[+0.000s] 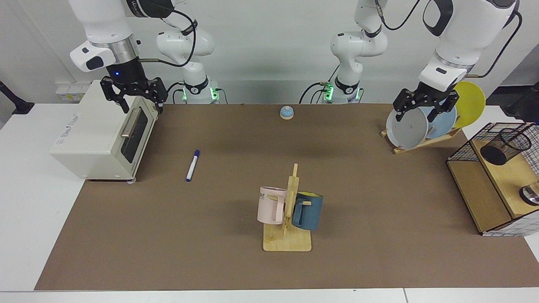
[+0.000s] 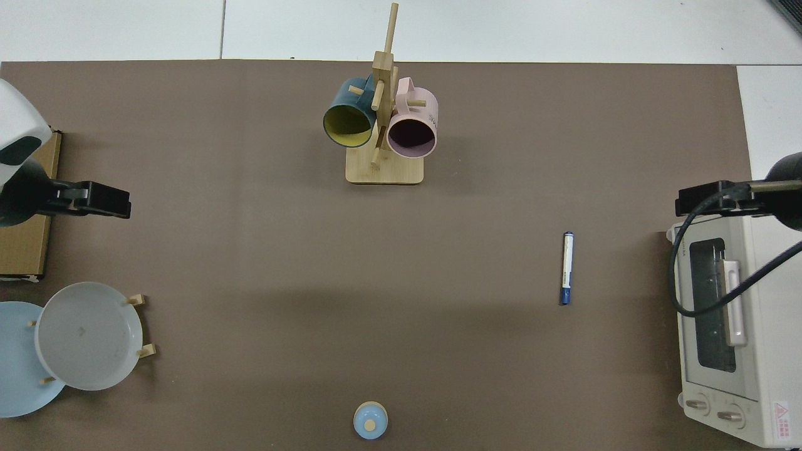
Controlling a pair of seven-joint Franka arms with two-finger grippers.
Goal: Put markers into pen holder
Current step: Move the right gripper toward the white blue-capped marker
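Brown matting covers the worktop (image 1: 236, 252), with white surface showing at its edges. On the mat lies the marker (image 1: 193, 165), flat and alone, toward the end of the worktop where the toaster oven (image 1: 105, 134) stands. It is slim, with a white barrel, a dark blue cap at one end and a blue tip at the other; from above (image 2: 566, 268) it lies roughly parallel to the oven's front. The pen holder (image 1: 505, 145) sits at the opposite end, a small black wire-mesh cup with a solid black base, standing upright inside a large black wire basket (image 1: 463, 147) on a wooden shelf box.

Between them, near the worktop's front edge, a wooden mug rack (image 1: 288, 227) carries a pink mug (image 1: 271, 205) and a dark blue mug (image 1: 308, 210). A small blue bell (image 1: 286, 112) rests near the back edge.

Hanging above the oven's top corner, the right gripper (image 1: 134, 96) has its fingers spread apart, holding nothing. Over a plate rack (image 1: 421, 145) with grey, blue and yellow plates, the left gripper (image 1: 425, 107) likewise has its fingers apart and is empty.
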